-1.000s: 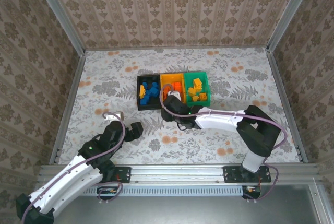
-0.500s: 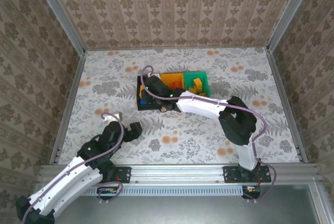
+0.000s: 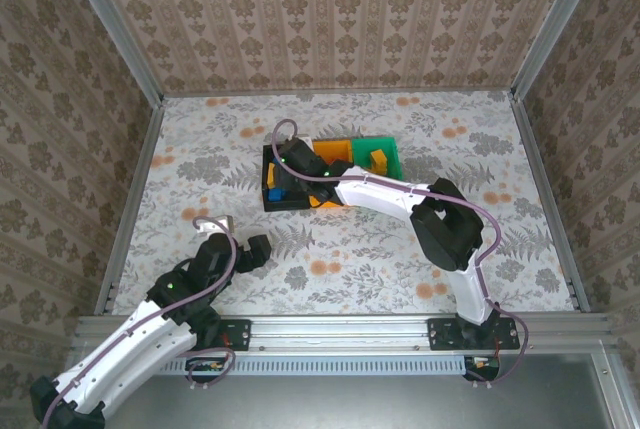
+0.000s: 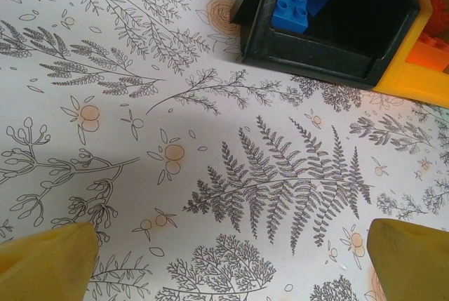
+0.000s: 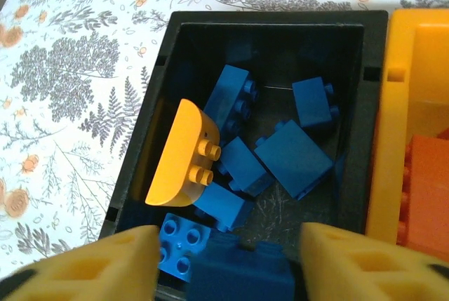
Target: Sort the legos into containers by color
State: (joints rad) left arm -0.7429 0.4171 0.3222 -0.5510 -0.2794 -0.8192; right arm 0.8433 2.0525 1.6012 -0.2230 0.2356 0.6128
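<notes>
right tool (image 5: pixel 231 267) grips a blue brick (image 5: pixel 242 278) over the black bin (image 5: pixel 266 20); left tool (image 4: pixel 224 259) stands wide, empty. sorting appears nearly complete: one yellow brick (image 5: pixel 179 154) lies misplaced among blue bricks (image 5: pixel 291 157) there.

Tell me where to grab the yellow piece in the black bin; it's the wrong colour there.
From above, pinch the yellow piece across its studded side and the opposite side. It leans tilted on the black bin's left wall, above the blue bricks; its rounded end would likely slip.
</notes>
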